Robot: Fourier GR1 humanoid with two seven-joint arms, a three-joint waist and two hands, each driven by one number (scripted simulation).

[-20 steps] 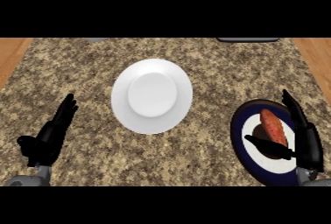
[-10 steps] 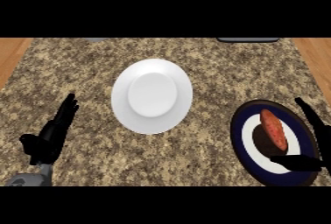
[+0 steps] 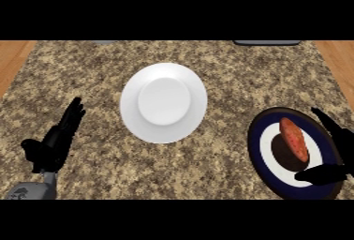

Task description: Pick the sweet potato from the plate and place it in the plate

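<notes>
Lying on the dark blue-rimmed plate (image 3: 261,161) at the head view's right, the sweet potato (image 3: 293,137) sits on its dark brown centre, nothing gripping it. The right hand (image 3: 340,154) is spread around that plate's outer side, fingers along the far rim and thumb across the near rim. A white plate (image 3: 164,102) stands mid-counter (image 3: 228,75). The left hand (image 3: 56,140) rests open at lower left, fingers straight.

An orange-red sweet potato (image 3: 293,138) lies lengthwise on a dark-rimmed plate (image 3: 262,159) at right; an empty white plate (image 3: 164,102) sits mid-counter, well apart.
</notes>
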